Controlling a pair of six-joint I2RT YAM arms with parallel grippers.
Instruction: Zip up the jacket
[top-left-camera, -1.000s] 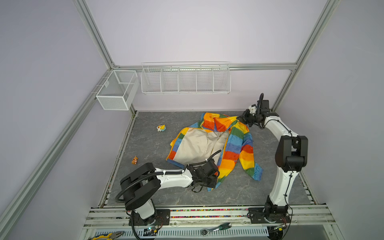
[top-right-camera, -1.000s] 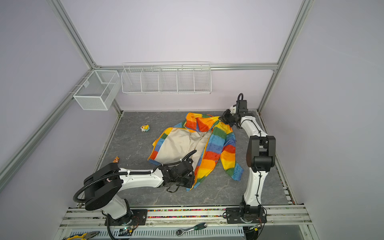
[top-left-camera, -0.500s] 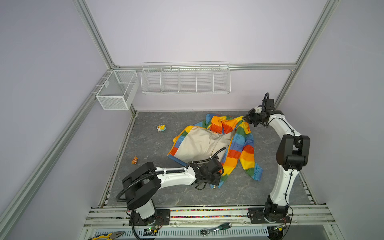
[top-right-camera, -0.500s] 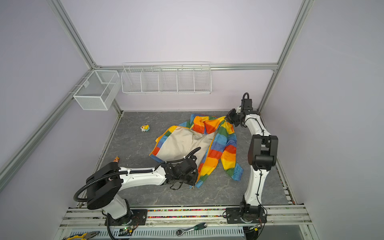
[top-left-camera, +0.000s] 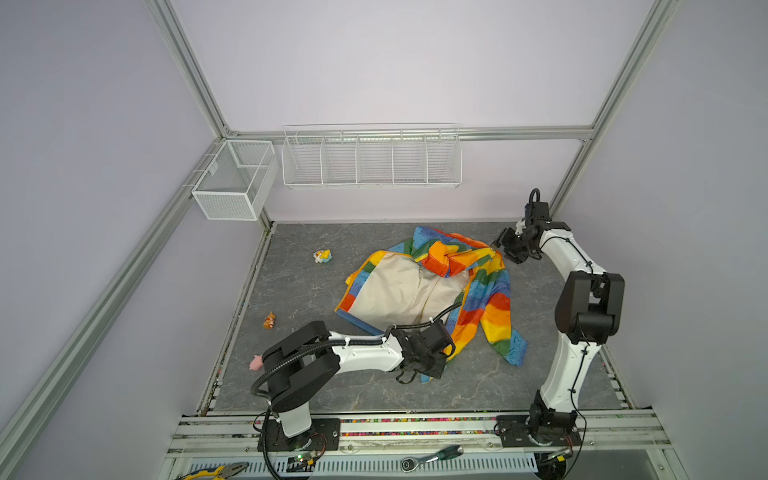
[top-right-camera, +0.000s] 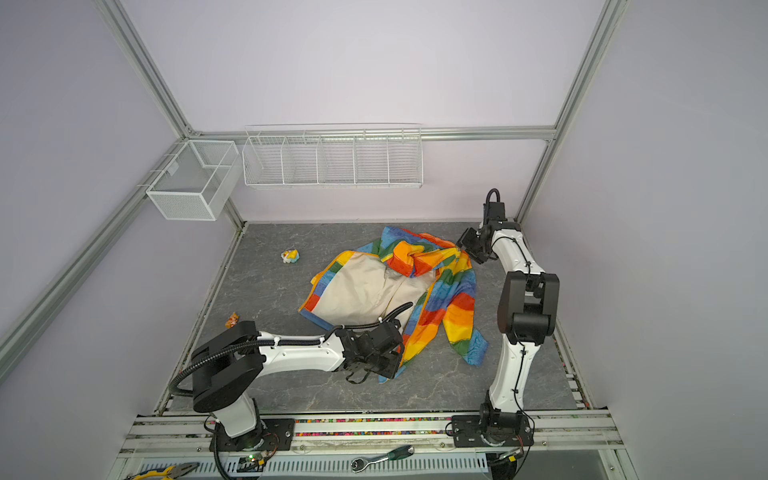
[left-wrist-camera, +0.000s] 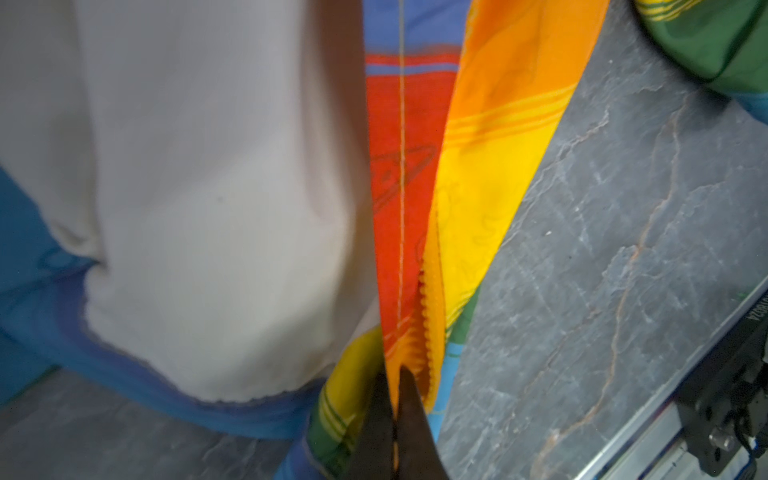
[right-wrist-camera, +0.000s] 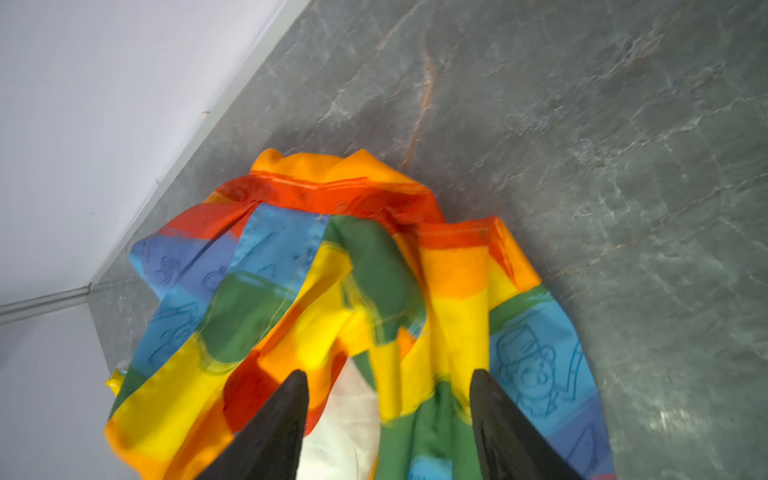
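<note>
The rainbow-striped jacket (top-left-camera: 407, 286) (top-right-camera: 365, 286) lies open on the grey table, cream lining up, its hood bunched at the far end. My left gripper (top-left-camera: 444, 360) (top-right-camera: 398, 358) is at the near hem. In the left wrist view this gripper (left-wrist-camera: 392, 374) is shut on the jacket's (left-wrist-camera: 208, 166) front edge, right beside the orange zipper teeth (left-wrist-camera: 428, 299). My right gripper (top-left-camera: 500, 245) (top-right-camera: 463, 243) hovers at the collar end. In the right wrist view it (right-wrist-camera: 386, 376) stands open above the folded fabric (right-wrist-camera: 374, 270), holding nothing.
Small toys lie on the left of the table: a yellow-white one (top-left-camera: 322, 255), an orange one (top-left-camera: 270, 320), a pink one (top-left-camera: 254, 362). Wire baskets (top-left-camera: 371, 156) and a mesh basket (top-left-camera: 235, 179) hang on the walls. A ratchet (top-left-camera: 430, 457) lies on the front rail.
The right gripper has opened and let go of the jacket's collar end, which has slumped into folds. The jacket had been drawn rightwards before that. The left gripper stays shut at the hem.
</note>
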